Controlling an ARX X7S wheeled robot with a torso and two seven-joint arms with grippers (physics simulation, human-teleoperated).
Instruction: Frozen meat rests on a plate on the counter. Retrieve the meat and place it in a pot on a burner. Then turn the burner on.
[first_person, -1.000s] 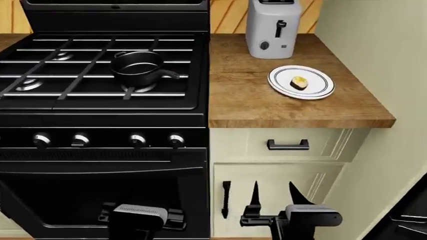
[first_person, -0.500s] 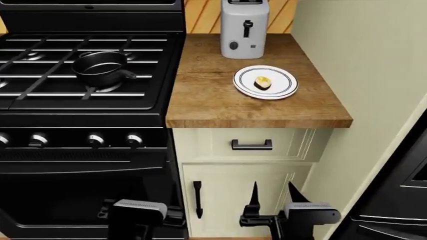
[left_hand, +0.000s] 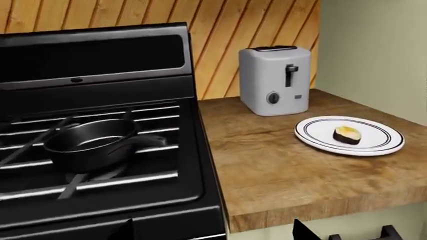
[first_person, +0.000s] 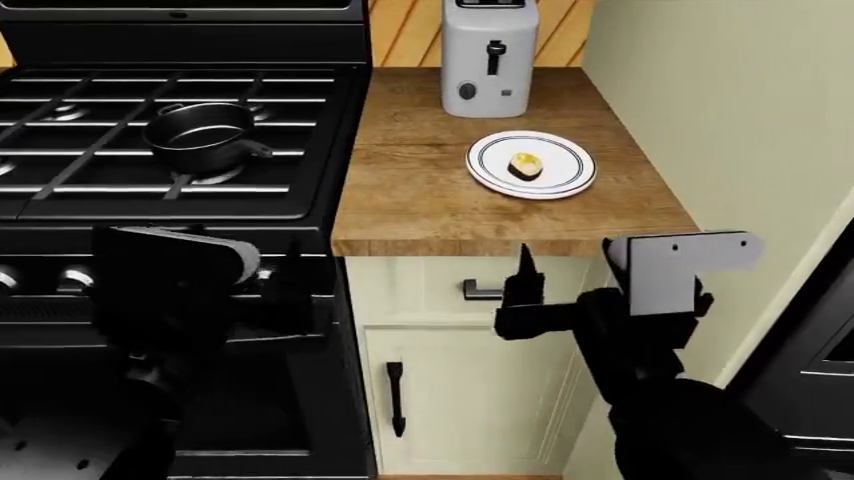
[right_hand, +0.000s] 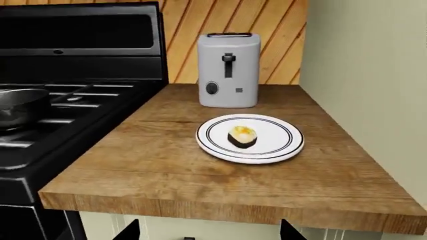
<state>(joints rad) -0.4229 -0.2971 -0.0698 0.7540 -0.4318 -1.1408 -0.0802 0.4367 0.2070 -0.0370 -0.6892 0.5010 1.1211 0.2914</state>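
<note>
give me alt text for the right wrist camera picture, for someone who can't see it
A small piece of frozen meat sits on a white ringed plate on a wooden counter. A grey toaster stands behind it against a plank wall, and a black range holding a pot is alongside.

1. A backsplash of slanted orange-tan wood planks (left_hand: 227, 40) fills the upper middle of the left wrist view, behind the range and the worktop.
2. A plain pale green-cream wall (first_person: 707, 110) runs down the right side of the head view, closing the corner.
3. A boxy light-grey toaster with a black lever and a round dial (right_hand: 228, 70) stands upright at the back, against the planks.
4. Cream panelled cabinet fronts (first_person: 454, 400) occupy the lower centre of the head view, with a dark vertical door handle (first_person: 396, 398).
5. Light is even and soft.
</note>
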